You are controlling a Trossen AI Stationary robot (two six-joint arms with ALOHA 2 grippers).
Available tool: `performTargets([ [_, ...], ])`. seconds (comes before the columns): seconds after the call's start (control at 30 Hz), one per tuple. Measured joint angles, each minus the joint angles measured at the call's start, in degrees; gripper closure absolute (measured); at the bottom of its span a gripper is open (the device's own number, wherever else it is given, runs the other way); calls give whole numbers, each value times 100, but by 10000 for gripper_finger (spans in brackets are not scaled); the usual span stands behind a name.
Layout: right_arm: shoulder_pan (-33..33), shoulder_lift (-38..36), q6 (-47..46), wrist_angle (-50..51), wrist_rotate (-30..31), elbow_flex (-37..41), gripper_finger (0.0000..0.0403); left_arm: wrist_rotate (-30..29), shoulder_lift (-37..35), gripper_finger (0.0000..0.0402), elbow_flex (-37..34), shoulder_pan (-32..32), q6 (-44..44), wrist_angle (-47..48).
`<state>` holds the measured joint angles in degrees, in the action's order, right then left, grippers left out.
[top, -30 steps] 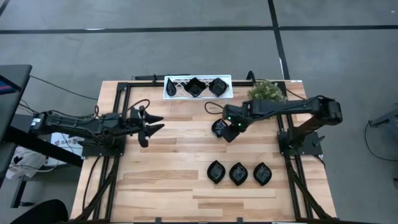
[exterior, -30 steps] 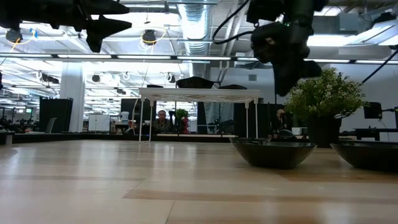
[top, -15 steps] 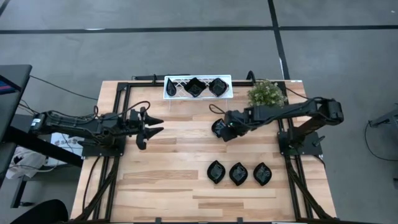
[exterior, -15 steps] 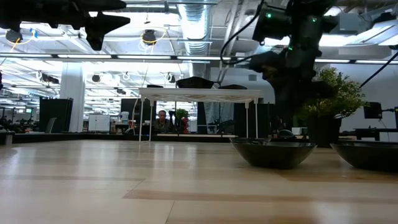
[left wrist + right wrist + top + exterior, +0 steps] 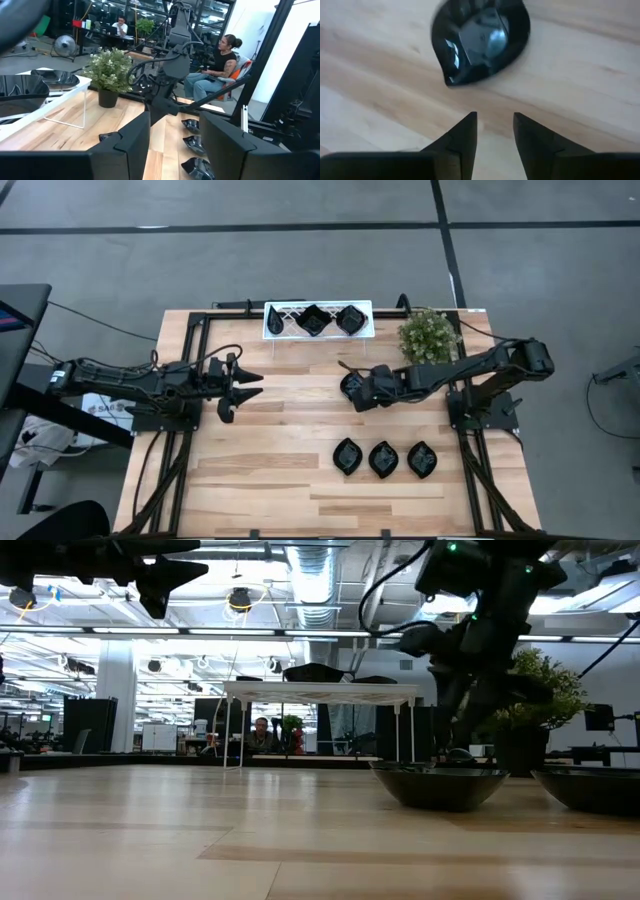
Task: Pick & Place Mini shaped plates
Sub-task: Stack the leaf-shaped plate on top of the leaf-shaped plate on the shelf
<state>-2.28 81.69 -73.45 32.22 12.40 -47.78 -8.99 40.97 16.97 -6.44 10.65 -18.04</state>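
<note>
1. We are hovering the right gripper [image 5: 362, 394], fingers apart and empty, beside a mini shaped plate [image 5: 351, 385] lying near the table's [image 5: 280, 450] middle.
2. Next we likely need to close on its rim.
3. Left gripper [image 5: 243, 385] is waiting, parted, at nine o'clock.

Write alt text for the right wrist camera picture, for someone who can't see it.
A glossy black leaf-shaped mini plate lies alone on the light wooden table, just beyond the right gripper. The gripper's two dark fingers stand apart, empty, not touching the plate.
</note>
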Motion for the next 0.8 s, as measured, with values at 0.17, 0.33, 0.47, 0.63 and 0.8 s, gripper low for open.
performTargets([
  [0.17,-25,0,-330,-86,483,32,280,0,0,229,2,0,-26,0],
  [0.33,21,0,-438,393,502,34,280,222,0,229,4,0,-37,0],
  [0.47,-5,0,-574,980,406,34,280,359,0,229,4,0,-37,2],
  [0.63,-115,-134,-553,1336,324,38,280,358,0,229,7,0,-37,2],
  [0.8,-230,-579,-218,1483,314,38,280,358,1,229,7,0,-37,2],
])
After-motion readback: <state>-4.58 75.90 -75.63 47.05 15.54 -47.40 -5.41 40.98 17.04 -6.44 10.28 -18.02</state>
